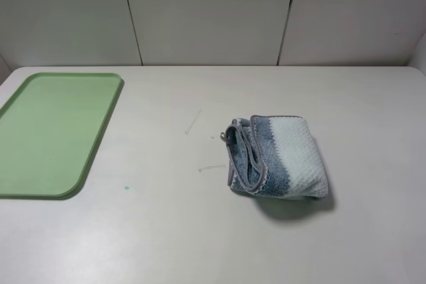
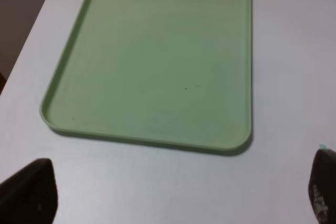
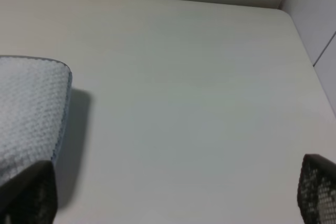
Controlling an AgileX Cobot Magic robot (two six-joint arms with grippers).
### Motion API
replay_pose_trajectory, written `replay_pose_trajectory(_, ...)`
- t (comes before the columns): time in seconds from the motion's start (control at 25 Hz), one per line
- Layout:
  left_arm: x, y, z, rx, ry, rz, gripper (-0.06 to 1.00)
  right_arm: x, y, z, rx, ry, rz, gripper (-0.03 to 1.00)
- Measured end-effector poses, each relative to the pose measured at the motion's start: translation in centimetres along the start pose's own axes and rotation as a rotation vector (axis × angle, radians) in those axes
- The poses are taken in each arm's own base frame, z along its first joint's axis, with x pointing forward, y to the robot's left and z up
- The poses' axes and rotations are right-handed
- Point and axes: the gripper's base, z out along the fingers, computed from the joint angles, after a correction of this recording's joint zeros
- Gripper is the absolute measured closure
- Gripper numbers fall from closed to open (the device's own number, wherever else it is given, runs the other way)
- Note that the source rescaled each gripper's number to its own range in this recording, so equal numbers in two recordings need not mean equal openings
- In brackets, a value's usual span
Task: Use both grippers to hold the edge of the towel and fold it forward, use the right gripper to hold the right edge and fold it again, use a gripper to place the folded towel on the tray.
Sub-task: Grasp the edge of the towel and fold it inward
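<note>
Towel [image 1: 279, 157] lies folded in a compact bundle on the table [image 1: 166, 231], right of centre and well apart from the tray [image 1: 53, 131] at left, so the folds look done and only the transfer remains. Left gripper [image 2: 175, 190] by the tray, jaws apart, empty. Right gripper [image 3: 172, 192] also spread and empty, close to the towel's pale right end, likely the better pick.

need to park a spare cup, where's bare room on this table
Widest bare patch: the table between the tray and the towel, running to the near edge. More bare table behind and right of the towel. The tray holds nothing. Nowhere crowded; only the towel and tray take space.
</note>
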Motion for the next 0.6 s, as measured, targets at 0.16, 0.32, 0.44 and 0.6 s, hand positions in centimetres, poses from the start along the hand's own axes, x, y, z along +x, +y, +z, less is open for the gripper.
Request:
replay_pose_trajectory(0.16, 0.00, 0.00, 0.00, 0.000, 0.000, 0.000, -0.01, 0.00, 0.00, 0.00, 0.000, 0.000, 0.000, -0.03)
replay_pose_trajectory(0.32, 0.00, 0.00, 0.00, 0.000, 0.000, 0.000, -0.01, 0.00, 0.00, 0.00, 0.000, 0.000, 0.000, -0.03)
replay_pose_trajectory(0.44, 0.00, 0.00, 0.00, 0.000, 0.000, 0.000, -0.01, 0.00, 0.00, 0.00, 0.000, 0.000, 0.000, -0.03)
replay_pose_trajectory(0.6, 0.00, -0.01, 0.00, 0.001, 0.000, 0.000, -0.05, 0.00, 0.00, 0.00, 0.000, 0.000, 0.000, -0.03)
